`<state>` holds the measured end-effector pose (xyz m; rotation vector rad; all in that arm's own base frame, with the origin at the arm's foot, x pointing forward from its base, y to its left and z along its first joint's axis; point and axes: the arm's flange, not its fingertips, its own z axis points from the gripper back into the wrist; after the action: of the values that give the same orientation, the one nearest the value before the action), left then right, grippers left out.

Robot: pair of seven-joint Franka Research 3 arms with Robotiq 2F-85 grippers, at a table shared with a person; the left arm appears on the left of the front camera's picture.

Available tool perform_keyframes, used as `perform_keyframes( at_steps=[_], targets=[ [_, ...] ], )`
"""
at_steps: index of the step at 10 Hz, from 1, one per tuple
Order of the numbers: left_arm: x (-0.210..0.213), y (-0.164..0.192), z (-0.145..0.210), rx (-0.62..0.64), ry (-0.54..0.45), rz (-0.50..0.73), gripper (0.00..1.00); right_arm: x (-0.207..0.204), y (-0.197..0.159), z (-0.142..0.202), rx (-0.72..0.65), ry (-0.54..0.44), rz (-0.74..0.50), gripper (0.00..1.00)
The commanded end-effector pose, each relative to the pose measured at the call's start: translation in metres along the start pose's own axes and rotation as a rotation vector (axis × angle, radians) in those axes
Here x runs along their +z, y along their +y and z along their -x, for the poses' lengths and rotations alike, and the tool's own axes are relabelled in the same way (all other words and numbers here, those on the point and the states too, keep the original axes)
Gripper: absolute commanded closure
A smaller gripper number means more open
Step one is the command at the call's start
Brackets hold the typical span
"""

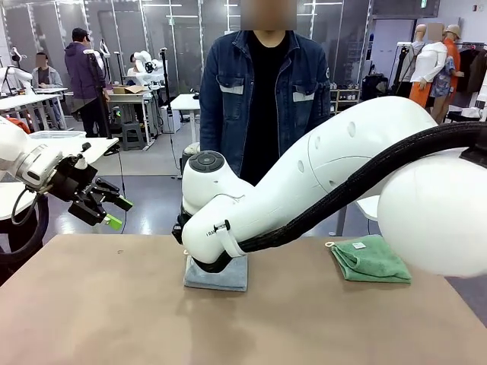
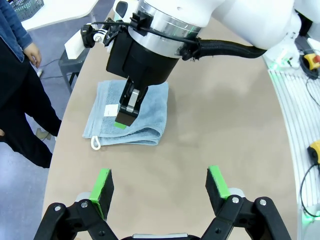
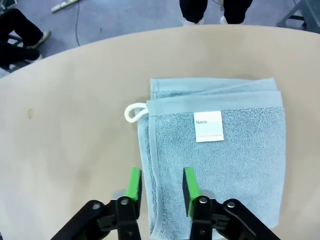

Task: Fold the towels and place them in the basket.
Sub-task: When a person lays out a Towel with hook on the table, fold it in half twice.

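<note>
Right wrist view: your right gripper (image 3: pixel 161 186) fingers, narrowly parted, straddle the folded pale blue-grey terry towel (image 3: pixel 215 155) edge; lifting could drag the fold open.

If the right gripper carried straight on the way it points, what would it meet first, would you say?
Most likely the blue-grey towel: the right gripper points down with its jaws apart over the towel's near edge; the remaining gap is hard to judge.
</note>
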<state>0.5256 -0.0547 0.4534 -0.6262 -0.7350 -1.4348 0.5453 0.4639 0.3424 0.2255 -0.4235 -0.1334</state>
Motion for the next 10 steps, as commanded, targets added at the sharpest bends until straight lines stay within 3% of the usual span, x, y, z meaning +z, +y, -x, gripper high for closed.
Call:
perform_keyframes(
  at_steps=[1, 2, 3, 4, 7, 10],
  targets=[
    [0.002, 0.000, -0.001, -0.003, -0.001, -0.004, 0.06, 0.013, -0.018, 0.006, -0.036, -0.020, -0.047, 0.16],
    [0.002, 0.000, -0.001, -0.003, -0.001, -0.004, 0.06, 0.030, -0.034, 0.001, -0.071, 0.001, -0.057, 0.33],
    [0.002, 0.000, -0.001, -0.003, -0.001, -0.004, 0.06, 0.055, -0.058, -0.009, -0.126, 0.042, -0.083, 0.00],
    [0.002, 0.000, -0.001, -0.003, -0.001, -0.004, 0.06, 0.076, -0.081, -0.018, -0.165, 0.119, -0.123, 0.13],
    [0.002, 0.000, -0.001, -0.003, -0.001, -0.004, 0.06, 0.121, -0.141, -0.041, -0.179, 0.213, -0.209, 0.13],
    [0.002, 0.000, -0.001, -0.003, -0.001, -0.004, 0.06, 0.127, -0.172, -0.049, -0.191, 0.259, -0.280, 0.13]
  ],
)
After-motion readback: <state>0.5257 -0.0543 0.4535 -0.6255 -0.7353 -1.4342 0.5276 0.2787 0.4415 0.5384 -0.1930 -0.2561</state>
